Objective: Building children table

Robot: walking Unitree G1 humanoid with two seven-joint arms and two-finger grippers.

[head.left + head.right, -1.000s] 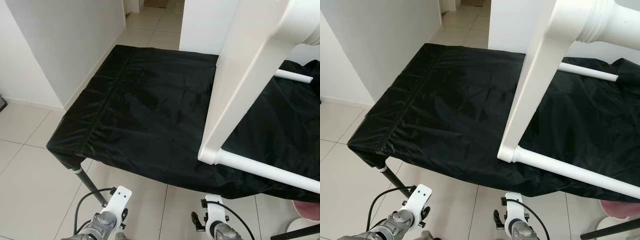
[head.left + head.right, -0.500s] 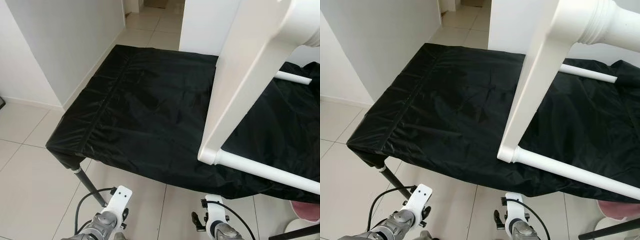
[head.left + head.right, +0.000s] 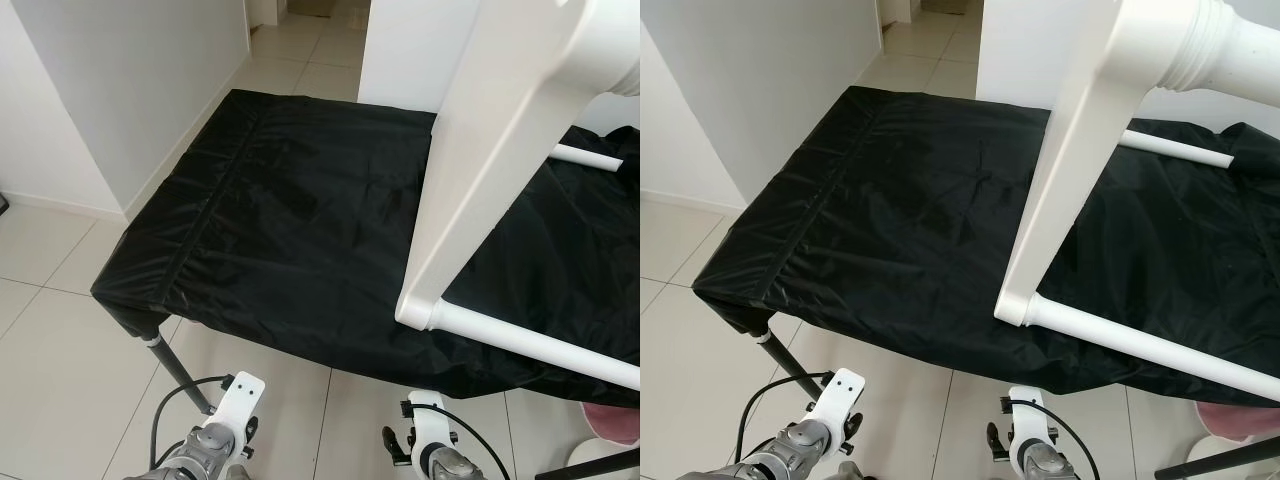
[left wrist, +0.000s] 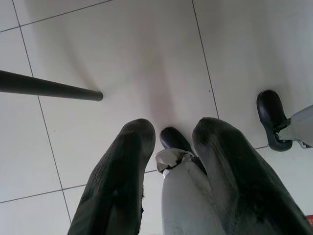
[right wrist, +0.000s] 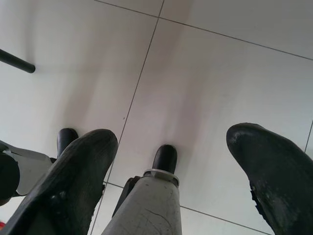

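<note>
A black cloth-covered table (image 3: 290,210) stands on white floor tiles (image 3: 60,370), bearing a white children's table frame (image 3: 1070,190) on its right side. Both arms hang below, well clear of it: left gripper (image 4: 168,147) slightly parted, right gripper (image 5: 171,147) wide open, both empty.

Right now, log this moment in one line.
white table frame on black-covered table | left gripper open, down over floor | right gripper open, down over floor

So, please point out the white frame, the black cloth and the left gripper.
white frame (image 3: 470,190), left eye view, on its flat slanted board.
black cloth (image 3: 290,210), left eye view, on its flat top.
left gripper (image 4: 168,142), left wrist view, midway between the fingertips.
</note>
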